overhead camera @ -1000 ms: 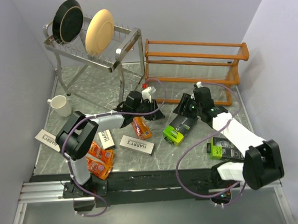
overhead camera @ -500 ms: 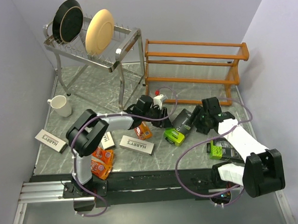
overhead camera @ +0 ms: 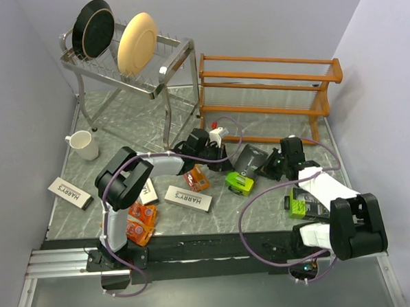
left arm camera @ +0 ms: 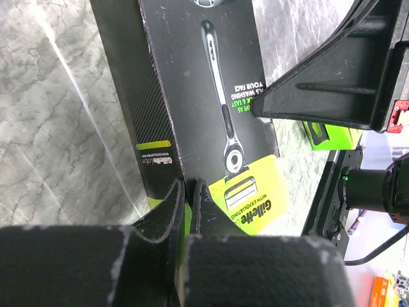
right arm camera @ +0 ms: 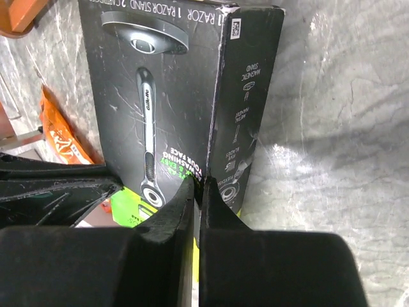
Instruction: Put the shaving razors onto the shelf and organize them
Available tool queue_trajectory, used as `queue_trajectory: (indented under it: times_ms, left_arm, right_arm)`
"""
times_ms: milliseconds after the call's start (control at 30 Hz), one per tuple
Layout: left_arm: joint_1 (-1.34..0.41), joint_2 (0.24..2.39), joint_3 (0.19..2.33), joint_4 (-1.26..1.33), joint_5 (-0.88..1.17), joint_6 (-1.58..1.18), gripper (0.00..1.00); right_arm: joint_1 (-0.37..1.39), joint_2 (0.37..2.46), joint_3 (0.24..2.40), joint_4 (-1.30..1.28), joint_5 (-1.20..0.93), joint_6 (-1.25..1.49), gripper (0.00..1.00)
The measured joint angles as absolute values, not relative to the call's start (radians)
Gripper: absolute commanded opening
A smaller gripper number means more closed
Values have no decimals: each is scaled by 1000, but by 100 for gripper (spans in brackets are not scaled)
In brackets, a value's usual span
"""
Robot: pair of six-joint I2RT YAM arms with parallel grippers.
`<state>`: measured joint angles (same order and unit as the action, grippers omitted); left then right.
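Note:
A black-and-lime-green razor pack (overhead camera: pixel 242 171) lies flat mid-table between my two grippers. The left gripper (overhead camera: pixel 217 156) is at its left edge, fingers pressed together over the pack's long corner edge (left arm camera: pixel 188 192), holding nothing. At the pack's right edge is the right gripper (overhead camera: pixel 270 166), likewise shut over the pack's corner edge (right arm camera: pixel 198 187). The pack fills both wrist views (left arm camera: pixel 204 96) (right arm camera: pixel 160 96). A second black-and-lime pack (overhead camera: pixel 305 204) lies by the right arm. White HARRY'S boxes (overhead camera: pixel 189 198) (overhead camera: pixel 69 192) and orange packs (overhead camera: pixel 138 222) (overhead camera: pixel 196 179) lie to the left. The orange-brown shelf (overhead camera: pixel 267 88) stands behind.
A silver rack (overhead camera: pixel 70 61) holding two plates stands at the back left, one leg close to the left arm. A white mug (overhead camera: pixel 83 144) sits at the left. Another HARRY'S box (overhead camera: pixel 147 192) lies under the left arm. Walls close in on both sides.
Both grippers moved in onto the black-and-lime pack, the left from the left and the right dropping to its right edge, and both jaws closed. The pack has barely shifted.

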<state>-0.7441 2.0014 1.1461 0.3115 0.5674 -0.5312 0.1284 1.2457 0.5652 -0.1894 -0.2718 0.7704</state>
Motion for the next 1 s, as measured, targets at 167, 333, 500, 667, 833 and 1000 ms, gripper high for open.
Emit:
queue_trajectory:
  times_ms: [167, 333, 500, 667, 833, 1000]
  left_arm:
    - [-746, 1984, 1133, 314, 550, -531, 1]
    - [-748, 1922, 1105, 267, 529, -517, 1]
    - [-755, 1892, 1100, 225, 505, -504, 1]
    - [-755, 1892, 1108, 198, 466, -490, 1]
    - [-750, 1916, 1144, 153, 440, -474, 1]
    - [-743, 1972, 1245, 179, 448, -465, 1]
  right_arm:
    - [160, 1208, 562, -188, -234, 721, 0]
    - [216, 1124, 563, -199, -196, 653, 0]
    - [236, 1111, 599, -200, -185, 594, 0]
    - [237, 1230, 675, -161, -185, 569, 0]
    - [240, 1397, 793, -67, -206, 557, 0]
    - [278, 1491, 899, 34, -284, 584, 0]
